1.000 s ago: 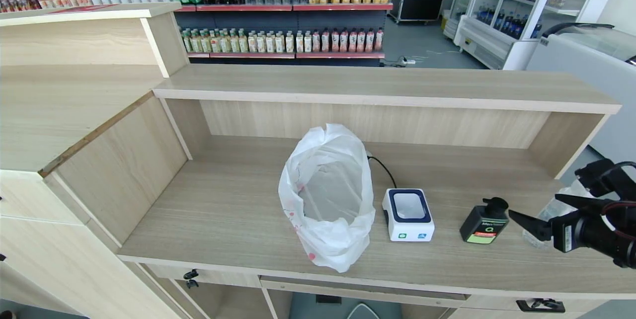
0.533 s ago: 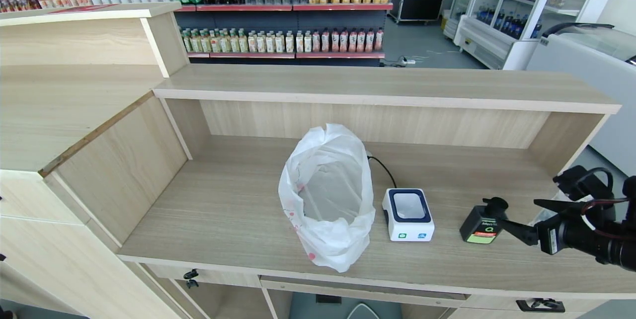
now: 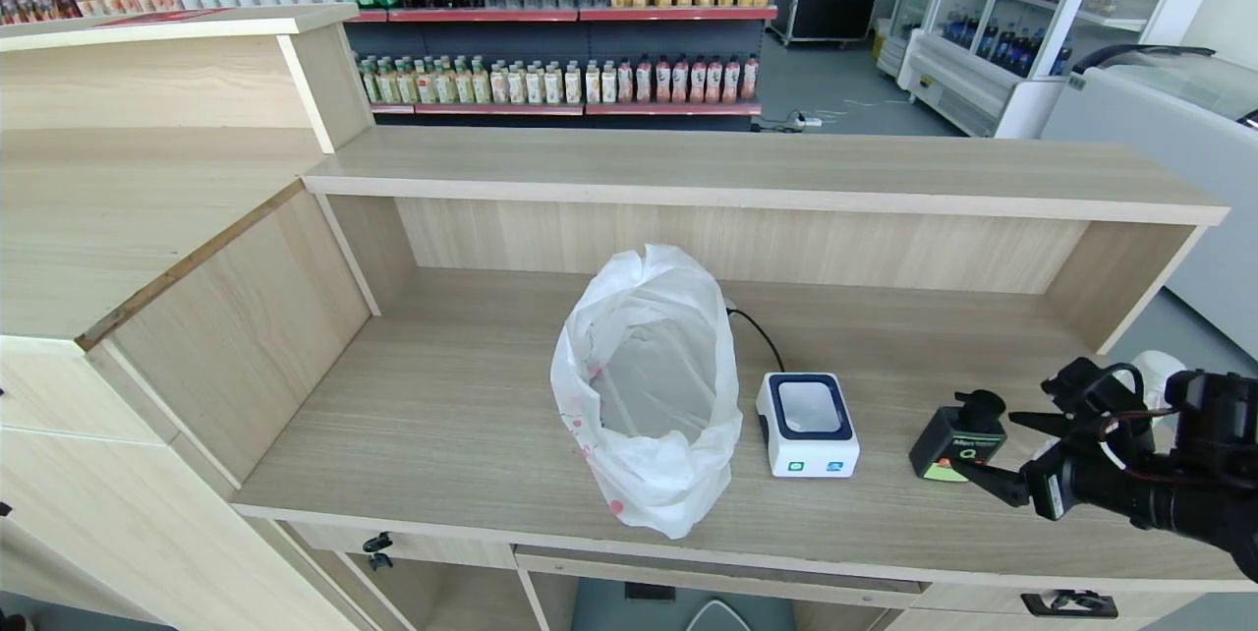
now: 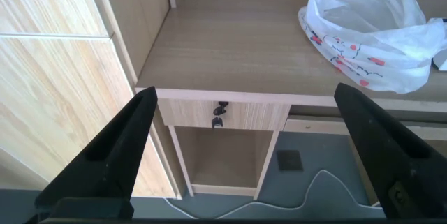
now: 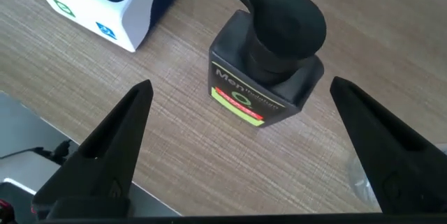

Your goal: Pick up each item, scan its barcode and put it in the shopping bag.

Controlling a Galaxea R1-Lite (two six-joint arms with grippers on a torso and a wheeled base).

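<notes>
Right jaws moved closer, spread; pump bottle [image 3: 948, 439] just ahead, centred

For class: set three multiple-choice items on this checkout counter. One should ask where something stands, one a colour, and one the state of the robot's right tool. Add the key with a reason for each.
1. Where does the white box-shaped barcode scanner stand on the light wooden counter?
A. Between the white plastic shopping bag and the black pump bottle
B. Inside the bag
C. On the top ledge

2. What colour is the bottle's pump head?
A. White
B. Black
C. Red

3. How is the right tool?
A. Shut on the bottle
B. Shut on the bag
C. Open

Key:
1 A: the scanner has the bag on one side and the bottle on the other.
2 B: in the right wrist view the pump is as dark as the bottle's body.
3 C: its two fingers stand wide apart, and the bottle ahead of them is untouched.
</notes>
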